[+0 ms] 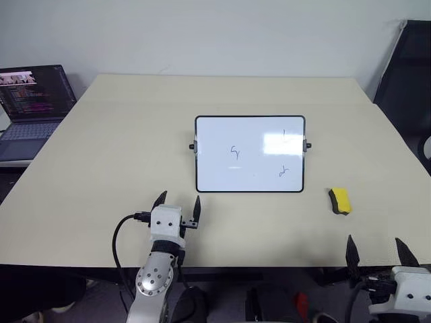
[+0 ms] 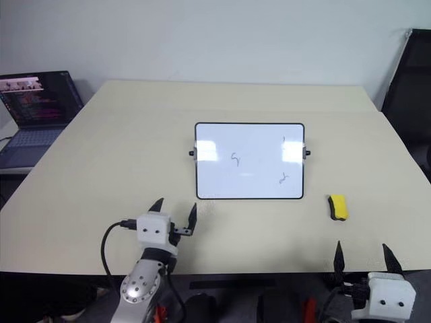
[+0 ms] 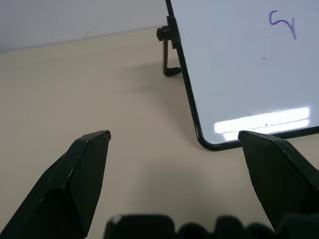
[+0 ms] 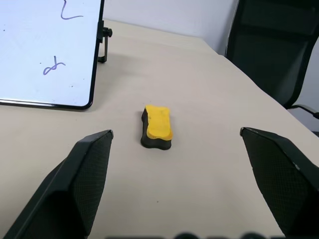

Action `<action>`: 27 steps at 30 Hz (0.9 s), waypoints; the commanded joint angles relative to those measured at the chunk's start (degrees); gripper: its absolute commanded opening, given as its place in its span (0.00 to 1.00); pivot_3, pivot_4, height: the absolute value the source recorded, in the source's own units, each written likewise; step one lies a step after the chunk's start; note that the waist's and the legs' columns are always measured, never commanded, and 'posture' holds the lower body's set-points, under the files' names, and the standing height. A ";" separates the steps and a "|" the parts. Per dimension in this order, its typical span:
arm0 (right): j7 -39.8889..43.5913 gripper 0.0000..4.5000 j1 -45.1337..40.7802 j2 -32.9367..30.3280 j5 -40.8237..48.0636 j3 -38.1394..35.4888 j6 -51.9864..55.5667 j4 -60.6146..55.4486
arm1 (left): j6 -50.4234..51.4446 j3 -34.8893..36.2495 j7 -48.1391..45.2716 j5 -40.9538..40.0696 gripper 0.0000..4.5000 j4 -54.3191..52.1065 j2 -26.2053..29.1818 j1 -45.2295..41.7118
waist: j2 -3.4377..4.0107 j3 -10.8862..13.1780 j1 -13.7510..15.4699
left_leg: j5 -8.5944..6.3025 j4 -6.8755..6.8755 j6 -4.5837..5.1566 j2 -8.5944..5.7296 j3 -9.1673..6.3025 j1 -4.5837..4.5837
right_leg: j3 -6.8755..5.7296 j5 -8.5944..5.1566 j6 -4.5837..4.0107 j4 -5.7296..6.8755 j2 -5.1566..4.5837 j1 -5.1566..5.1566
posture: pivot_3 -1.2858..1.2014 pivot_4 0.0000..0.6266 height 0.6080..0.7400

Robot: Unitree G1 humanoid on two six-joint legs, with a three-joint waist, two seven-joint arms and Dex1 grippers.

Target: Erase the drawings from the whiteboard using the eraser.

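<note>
Plainly three drawings [image 1: 235, 152] on one whiteboard [image 1: 215, 175], one eraser [image 1: 340, 200] — left hand [image 1: 178, 201], right hand [image 1: 376, 253] wide open, empty.

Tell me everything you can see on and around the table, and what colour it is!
table: one, beige, takes up the middle of the scene
whiteboard: one, white with a black frame, propped on the table's middle
drawings: three, dark squiggles, on the whiteboard
eraser: one, yellow on a black base, on the table right of the whiteboard
laptop: one, dark, screen lit, off the table's far left corner
chair: one, black, beyond the table's right side
left gripper: one, black fingers, open, over the near edge, nearer than the whiteboard's left corner
right gripper: one, black fingers, open, at the near right edge, short of the eraser
</note>
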 commanded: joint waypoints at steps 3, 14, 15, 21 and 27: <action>-0.06 0.99 0.26 -0.07 -0.13 0.00 -1.57 -1.93 | 0.68 0.32 0.13 -0.50 1.00 -5.26 -0.03 0.72 | -0.01 0.00 -0.07 | -0.01 0.01 -0.01 0.01 0.00 0.00 | 0.01 0.00 0.00 -0.01 -0.06 -0.01 | 0.52 0.24 1.00; -1.23 0.99 -0.28 0.83 -1.05 0.07 -2.13 0.05 | -0.10 0.10 -0.16 -0.74 1.00 -3.17 -0.01 -0.09 | -0.03 0.00 -0.03 | -0.05 0.00 -0.08 -0.02 -0.01 -0.05 | -0.03 -0.01 0.00 -0.10 -0.16 -0.03 | 0.52 0.24 1.00; -1.36 0.99 -1.02 0.79 -1.06 0.02 -2.08 0.84 | -0.52 0.13 0.00 -0.69 1.00 -2.39 -0.07 -0.52 | -0.04 -0.01 -0.02 | -0.05 0.00 -0.08 -0.02 -0.01 -0.05 | -0.05 -0.01 0.00 -0.10 -0.15 -0.03 | 0.52 0.24 1.00; -1.95 0.99 -4.34 1.03 -2.77 2.03 -2.17 4.69 | -2.54 0.42 -0.17 -0.69 1.00 -0.71 0.56 -0.04 | -0.04 -0.01 -0.06 | -0.05 0.00 -0.08 -0.02 0.03 -0.04 | -0.07 -0.01 0.00 -0.11 -0.15 -0.01 | 0.52 0.24 1.00; -3.06 0.99 -3.05 1.86 -3.42 3.04 -2.65 4.58 | -4.32 0.67 -1.95 -1.38 1.00 0.92 2.09 -0.31 | -0.03 -0.01 0.01 | -0.05 -0.03 -0.08 -0.02 0.00 -0.05 | -0.09 -0.01 0.00 -0.09 -0.14 -0.02 | 0.52 0.24 1.00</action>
